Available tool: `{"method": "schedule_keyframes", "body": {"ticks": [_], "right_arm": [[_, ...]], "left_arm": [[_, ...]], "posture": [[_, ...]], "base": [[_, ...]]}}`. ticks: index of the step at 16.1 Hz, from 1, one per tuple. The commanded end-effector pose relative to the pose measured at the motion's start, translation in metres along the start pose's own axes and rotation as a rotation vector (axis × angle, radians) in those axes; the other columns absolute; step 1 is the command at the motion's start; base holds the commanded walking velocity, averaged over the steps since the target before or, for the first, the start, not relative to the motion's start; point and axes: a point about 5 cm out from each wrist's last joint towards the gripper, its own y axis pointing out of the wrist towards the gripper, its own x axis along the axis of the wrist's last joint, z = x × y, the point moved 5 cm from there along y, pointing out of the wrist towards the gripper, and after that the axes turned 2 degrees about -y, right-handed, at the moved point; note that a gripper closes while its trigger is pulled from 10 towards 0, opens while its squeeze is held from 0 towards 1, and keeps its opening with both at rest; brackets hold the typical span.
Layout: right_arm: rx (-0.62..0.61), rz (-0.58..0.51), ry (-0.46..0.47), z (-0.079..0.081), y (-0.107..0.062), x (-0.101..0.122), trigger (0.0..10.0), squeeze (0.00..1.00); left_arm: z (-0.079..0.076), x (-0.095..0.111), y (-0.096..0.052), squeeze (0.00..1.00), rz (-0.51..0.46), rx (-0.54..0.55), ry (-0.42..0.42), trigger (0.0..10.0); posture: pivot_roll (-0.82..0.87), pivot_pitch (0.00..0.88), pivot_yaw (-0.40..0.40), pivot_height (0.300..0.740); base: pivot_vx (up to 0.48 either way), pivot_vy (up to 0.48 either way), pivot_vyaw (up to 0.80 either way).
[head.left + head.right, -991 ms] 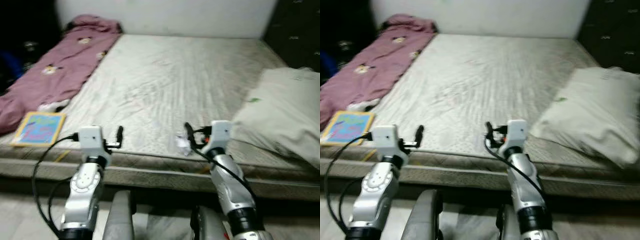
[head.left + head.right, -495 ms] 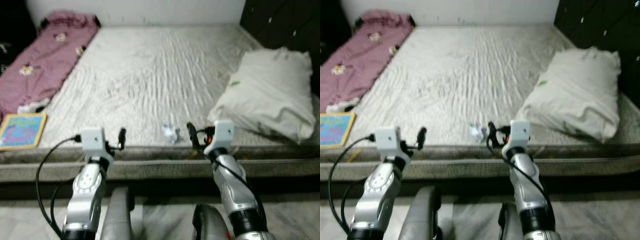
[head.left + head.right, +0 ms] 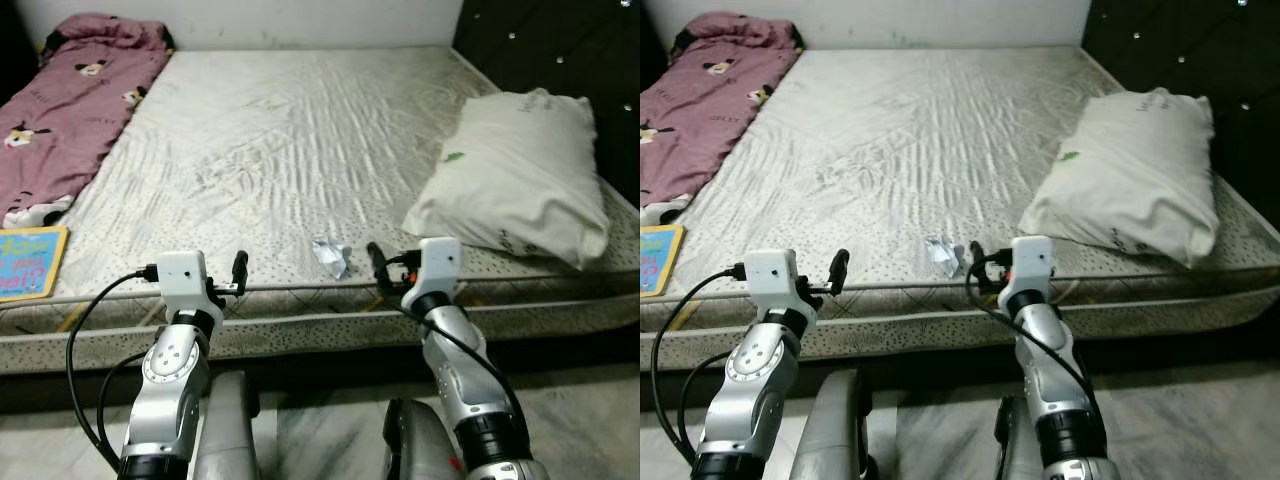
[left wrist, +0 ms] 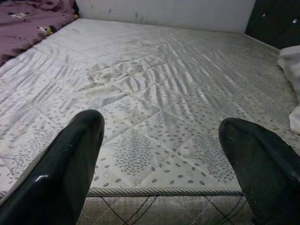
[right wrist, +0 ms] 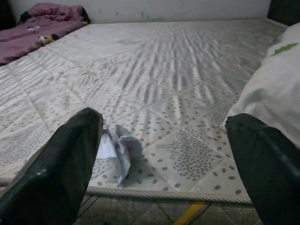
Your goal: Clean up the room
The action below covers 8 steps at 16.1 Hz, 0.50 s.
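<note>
Both grippers have their jaws spread wide apart with nothing between them. The right gripper [image 5: 164, 154] hangs just off the near edge of the mattress [image 3: 290, 140], and its wrist view looks straight across the quilted surface at a small crumpled paper scrap [image 5: 117, 150] lying close to the piped edge, right by one of its black fingers [image 5: 61, 173] but not touching as far as I can tell. From the head camera that scrap [image 3: 329, 255] sits on the mattress near the front edge, a bit to the robot's left of the right gripper [image 3: 385, 272] and between the two arms.

The left gripper [image 3: 236, 275] is also held up at the mattress edge, well apart from the scrap, with bare quilted fabric ahead of its fingers [image 4: 65, 173].

Further out: a big white pillow [image 3: 520, 175] with a little green mark lies on the right side of the mattress, up against a dark tufted headboard [image 3: 560, 50]. On the far left there's a purple blanket [image 3: 70, 110] with cartoon prints bunched along the mattress side, and near its lower end a colourful book [image 3: 25, 262] lies flat at the front left corner. White wall [image 3: 300, 20] runs behind the far end. Pale floor [image 3: 330, 440] shows down below between the robot's arms.
</note>
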Motion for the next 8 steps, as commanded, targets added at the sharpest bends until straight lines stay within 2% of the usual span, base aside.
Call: {"method": "schedule_keyframes", "body": {"ticks": [1,2,8], "right_arm": [[0.023,-0.028,-0.022,0.0037,0.0022,0.0083,10.0,0.00],[0.020,-0.026,-0.011,0.0039,0.0019,0.0075,10.0,0.00],[0.017,-0.023,-0.009,0.0022,0.0033,0.0075,10.0,0.00]], "left_arm": [[0.0016,0.0028,0.0007,0.00,-0.007,-0.005,0.000,10.0],[0.0010,0.0027,0.0005,0.00,-0.007,-0.008,-0.002,10.0],[0.0002,0.0008,0.0000,0.00,-0.002,-0.012,-0.005,10.0]], "posture": [[0.07,0.005,0.014,0.546],[0.07,0.005,0.014,0.546],[0.07,0.000,0.009,0.546]], "base": [[0.292,0.000,0.80],[0.352,0.000,0.78],[0.361,0.000,0.00]]}}
